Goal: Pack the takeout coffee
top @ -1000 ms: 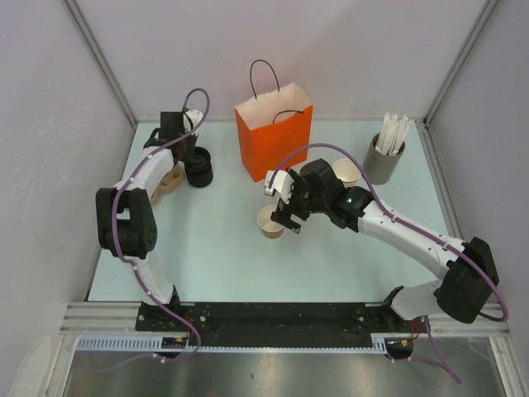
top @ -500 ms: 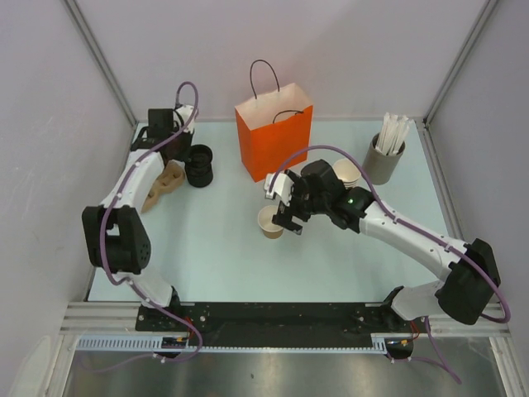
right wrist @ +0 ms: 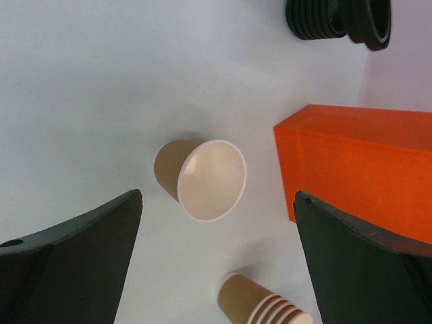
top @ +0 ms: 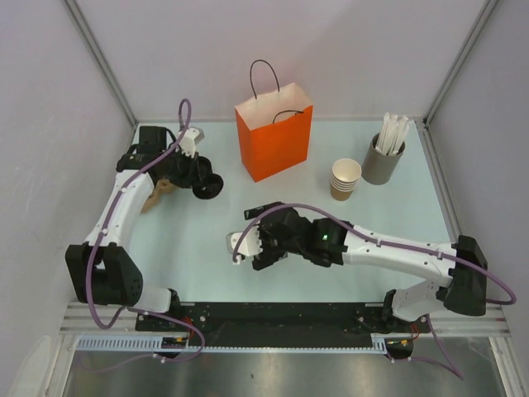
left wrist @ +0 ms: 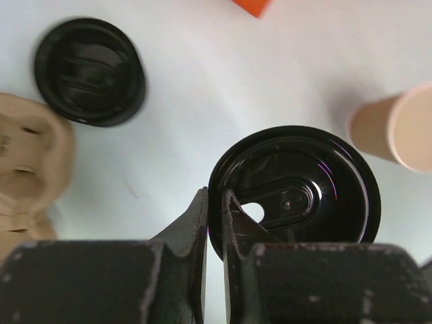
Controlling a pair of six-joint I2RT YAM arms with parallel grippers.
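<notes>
The left gripper (left wrist: 214,202) was pinched narrow on the rim of the black lid (left wrist: 297,196), 1 finger on each side of the edge, so the lid hung in its grasp with the pale table (top: 207,265) showing through the sip hole. In the top view that lid sat at the end of the left arm, just left of the orange bag (top: 274,141) and near the far-left part of the table. Beside it lay the stack of black lids (right wrist: 314,20), and a tan cardboard carrier (left wrist: 30,155) showed at the left edge of the left wrist view. The right gripper (right wrist: 217,196) was spread wide and held nothing, its 2 dark fingers (right wrist: 74,250) far apart at the lower corners of its own view. The paper cup (right wrist: 202,179) stood on the table between them in that view, touching neither, its pale inside open to the camera. It was just beside the orange bag and apart from the stack of cups (top: 345,178). From above, the right arm covered the cup, so it could not be seen there. The grey cylinder (top: 383,159) with its white sticks stood next to the stack of cups at the far right. A blurred tan cup also showed at the right edge of the left wrist view, but which cup it was could not be told.
</notes>
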